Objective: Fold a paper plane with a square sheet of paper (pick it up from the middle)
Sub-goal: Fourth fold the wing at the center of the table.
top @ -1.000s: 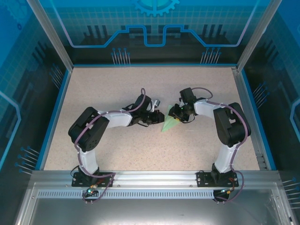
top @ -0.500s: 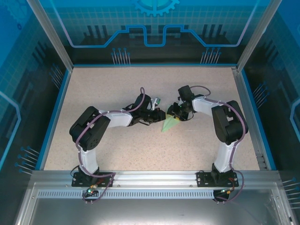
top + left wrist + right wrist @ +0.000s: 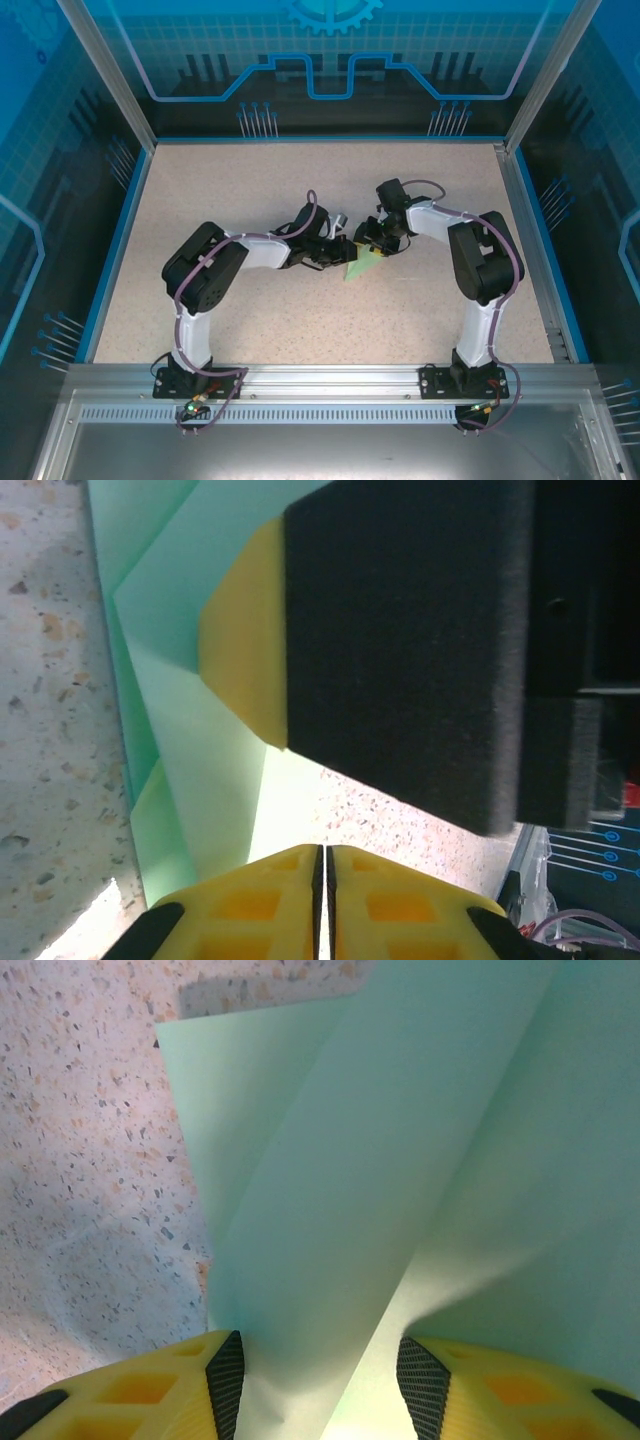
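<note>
Speckled surface (image 3: 300,330) carries paper plane (image 3: 357,268), folded and lying flat between both pincers. Left pincer (image 3: 340,252) is closer to plane's left edge than a second ago. Its jaws are pressed together with tips over the paper; cannot tell if any layer is nipped. Right pincer (image 3: 320,1380) sits at plane's far right end, jaws widening, now about half apart, straddling a raised fold without clamping it. Judgement: right is letting go after a crease while left moves in over the plane; fold step is closing out.
</note>
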